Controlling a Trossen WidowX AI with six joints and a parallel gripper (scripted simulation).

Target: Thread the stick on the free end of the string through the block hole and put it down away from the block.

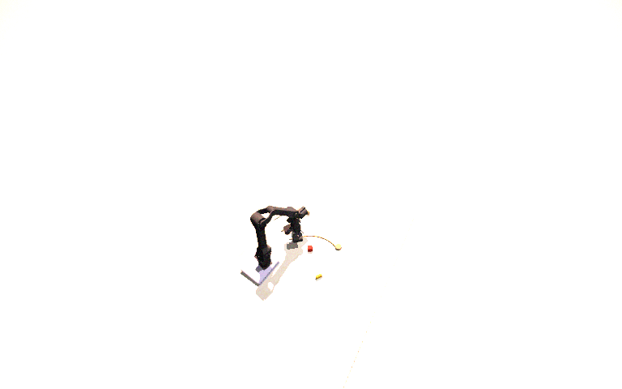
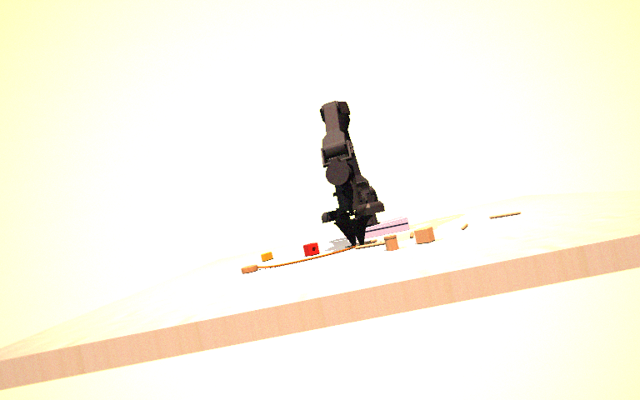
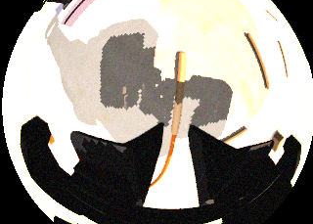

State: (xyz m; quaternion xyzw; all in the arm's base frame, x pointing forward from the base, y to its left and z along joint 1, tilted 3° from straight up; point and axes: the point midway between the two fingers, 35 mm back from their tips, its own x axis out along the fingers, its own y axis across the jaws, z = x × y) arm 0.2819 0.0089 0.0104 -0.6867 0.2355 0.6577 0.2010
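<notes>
The wooden stick point(image 2: 372, 244) point(image 3: 181, 67) lies on the table. The orange string point(image 1: 323, 237) point(image 2: 308, 258) point(image 3: 171, 152) runs from its near end in a curve to the round button point(image 1: 338, 246) point(image 2: 249, 268). My gripper point(image 1: 297, 238) point(image 2: 357, 244) point(image 3: 176, 128) is partly open with a narrow gap and holds nothing. It points down, low over the string end of the stick, which shows between the fingertips in the wrist view. Contact with the table cannot be told. A red block point(image 1: 309, 248) point(image 2: 307, 249) with a dark hole in one face stands between the gripper and the button's side.
A yellow block point(image 1: 318, 276) point(image 2: 267, 256) lies beyond the red one. A wooden cylinder point(image 2: 391, 243) and a wooden cube point(image 2: 423, 235) stand on the stick's other side. Loose sticks point(image 2: 505, 215) point(image 3: 257, 58) point(image 3: 236, 135) lie farther out. The robot's base plate point(image 1: 267, 273) point(image 2: 387, 227) is behind.
</notes>
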